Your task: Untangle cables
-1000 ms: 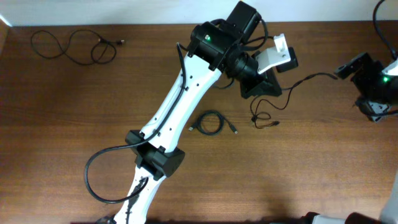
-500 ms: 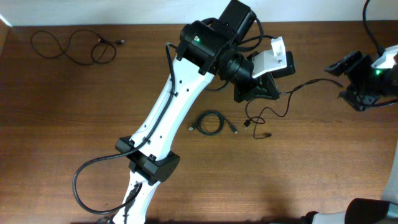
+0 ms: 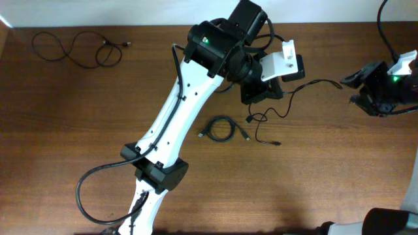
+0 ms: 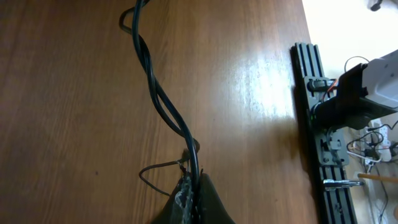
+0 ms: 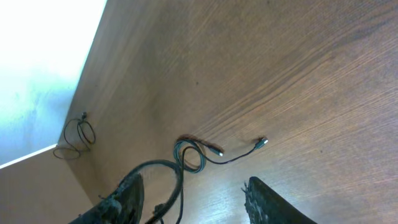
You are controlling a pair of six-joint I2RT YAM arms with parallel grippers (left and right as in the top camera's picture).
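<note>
Black and thin, two strands of the held cable (image 4: 158, 99) wind round each other, running from the left hand (image 4: 191, 186) at the bottom edge of the left wrist view up toward the upper left of that frame. The left hand is closed tight on them, with its fingers pressed together. A small thin loop bulges out just left of the fingertips.

The right hand (image 5: 193, 183) has its two dark fingers standing well apart in the right wrist view. A black strand arcs by the finger at the lower left of that frame, and I cannot tell whether it touches.

From above, two twisted strands of the held cable stretch from the left hand rightward, over the brown wooden tabletop (image 3: 326, 183), to the right hand at the right edge. Slack loops hang just below the left hand and end in small plugs dangling above the wood.

The coiled cable (image 3: 222, 128) lies near the centre, a small tight ring with a short tail at each side. The loose cable (image 3: 75, 49) rests in wavy open loops at the upper left, well apart from the others.
</note>
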